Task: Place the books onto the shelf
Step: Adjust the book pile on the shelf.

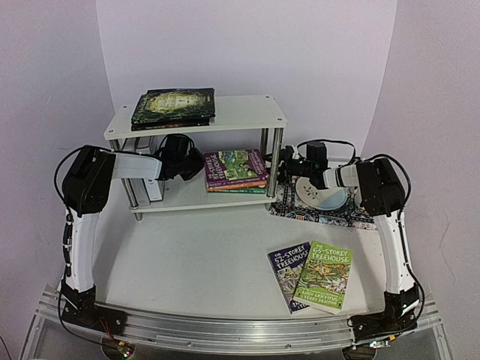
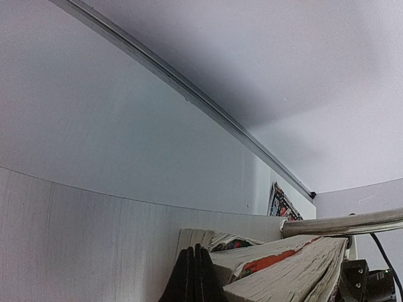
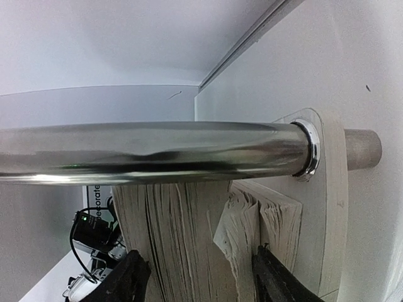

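Glossy paper covers: slippery, bendy, light. Best pinched at stiff spine edge, not loose pages. 52-Storey Treehouse paperback (image 1: 286,271) and green Treehouse paperback (image 1: 326,279) flat on white table (image 1: 202,255), near right arm base, green overlapping other's edge. Paperback stack (image 1: 236,169) on lower board of shelf (image 1: 247,112); dark books (image 1: 174,107) on top board. Left gripper (image 2: 194,274) pressed together, empty, by stack. Right gripper (image 3: 201,277) spread at stack's page edges, beyond chrome post (image 3: 157,151); no grip seen. Smooth table; tight headroom under top board.

Table (image 1: 210,255) with shelf (image 1: 244,112), patterned mat (image 1: 322,217), two Treehouse paperbacks (image 1: 324,277), dark books (image 1: 174,106) on top board, colourful stack (image 1: 235,169) below
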Controlling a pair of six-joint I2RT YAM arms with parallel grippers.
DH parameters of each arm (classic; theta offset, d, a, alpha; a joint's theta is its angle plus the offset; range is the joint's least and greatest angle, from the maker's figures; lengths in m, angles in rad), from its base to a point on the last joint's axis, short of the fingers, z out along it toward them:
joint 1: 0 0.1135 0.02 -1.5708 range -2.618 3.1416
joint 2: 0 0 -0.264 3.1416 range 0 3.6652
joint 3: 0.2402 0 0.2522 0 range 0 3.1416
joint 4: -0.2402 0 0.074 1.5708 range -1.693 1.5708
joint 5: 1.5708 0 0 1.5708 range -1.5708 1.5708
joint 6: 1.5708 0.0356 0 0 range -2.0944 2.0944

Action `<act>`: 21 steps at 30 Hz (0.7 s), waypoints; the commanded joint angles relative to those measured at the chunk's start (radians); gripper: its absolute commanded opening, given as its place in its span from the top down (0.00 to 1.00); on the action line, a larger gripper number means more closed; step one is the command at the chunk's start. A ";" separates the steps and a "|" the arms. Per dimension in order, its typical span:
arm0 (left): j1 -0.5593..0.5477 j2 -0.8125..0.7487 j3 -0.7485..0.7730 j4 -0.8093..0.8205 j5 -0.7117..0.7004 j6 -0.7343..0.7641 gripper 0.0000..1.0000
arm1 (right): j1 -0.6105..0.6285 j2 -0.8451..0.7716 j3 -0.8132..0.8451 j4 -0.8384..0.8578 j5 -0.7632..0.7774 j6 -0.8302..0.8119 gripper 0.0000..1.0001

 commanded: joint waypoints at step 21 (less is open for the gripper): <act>-0.015 -0.023 0.021 0.033 0.028 0.025 1.00 | 0.001 0.024 0.012 0.165 -0.031 0.085 0.06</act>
